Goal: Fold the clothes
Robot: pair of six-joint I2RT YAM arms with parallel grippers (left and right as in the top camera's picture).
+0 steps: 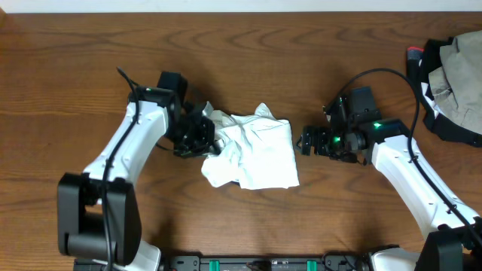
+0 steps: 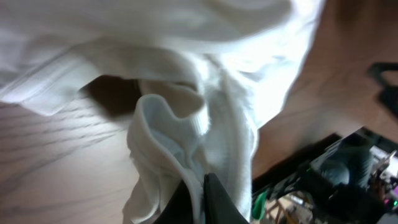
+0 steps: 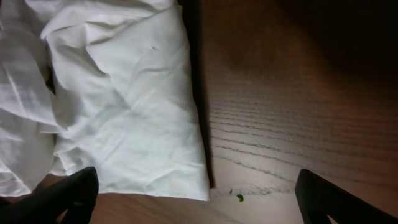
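Overhead, clothes (image 1: 252,154): lay as a crumpled white bundle at the middle of the table (image 1: 75,60), between the two arms.
Overhead, axis: the bundle was about as broad as deep, so no clear long axis showed. Its straight folded edge ran far-to-near on the right side, and a bunched peak pointed toward the far edge.
Overhead, left gripper (image 1: 209,140): sat at the bundle's left end, where a twisted tail of cloth reached into it.
Overhead, right gripper (image 1: 305,141): stood just beside the straight right edge, apart from it and aimed at it.
Overhead, beige cloth (image 1: 459,71): was heaped on something dark at the right edge of the table, well apart from the bundle.
Left wrist, clothes (image 2: 186,74): filled the top of the view, with a ribbed hem fold hanging down toward the jaws.
Left wrist, left gripper (image 2: 202,202): was clamped tight on that hem fold, the dark fingers (image 2: 214,199) pressed together with white cloth between them.
Right wrist, clothes (image 3: 124,93): lay on the left, the folded edge running top to bottom and a corner pointing down toward the jaws.
Right wrist, right gripper (image 3: 196,186): was spread wide and held nothing, its fingers (image 3: 62,196) at the two lower corners.
Right wrist, green speck (image 3: 239,198): lay on the wood near the corner of the cloth.
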